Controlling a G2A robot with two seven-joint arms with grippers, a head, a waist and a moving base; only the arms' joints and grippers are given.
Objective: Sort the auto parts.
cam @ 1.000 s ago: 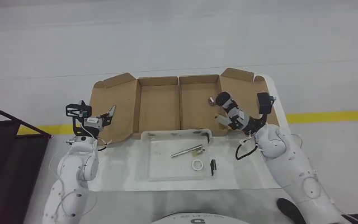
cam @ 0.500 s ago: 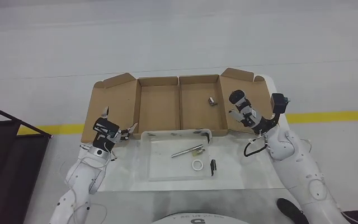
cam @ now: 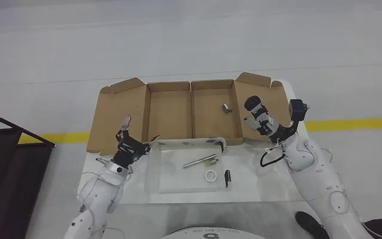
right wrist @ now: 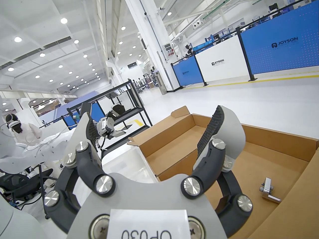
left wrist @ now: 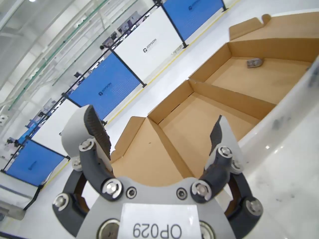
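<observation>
A cardboard box (cam: 170, 113) with two compartments lies at the table's far side. One small metal bracket (cam: 227, 108) rests in its right compartment, also seen in the left wrist view (left wrist: 254, 63) and the right wrist view (right wrist: 268, 190). In front of the box a clear tray (cam: 173, 182) holds a metal rod (cam: 200, 161), a white ring (cam: 210, 175) and a small black part (cam: 227, 177). My left gripper (cam: 141, 131) (left wrist: 154, 118) is open and empty by the tray's far left corner. My right gripper (cam: 251, 113) (right wrist: 152, 115) hangs open and empty over the box's right edge.
The box flaps (cam: 113, 116) stand folded out on both sides. The tray rim (left wrist: 286, 105) runs close beside the left gripper. A yellow floor line (cam: 343, 125) passes behind the table. The left gripper (right wrist: 109, 128) shows far off in the right wrist view.
The left gripper has swung from outside the box's left flap toward the tray's far left corner. The right gripper drew back from the bracket to the box's right edge, then stayed.
</observation>
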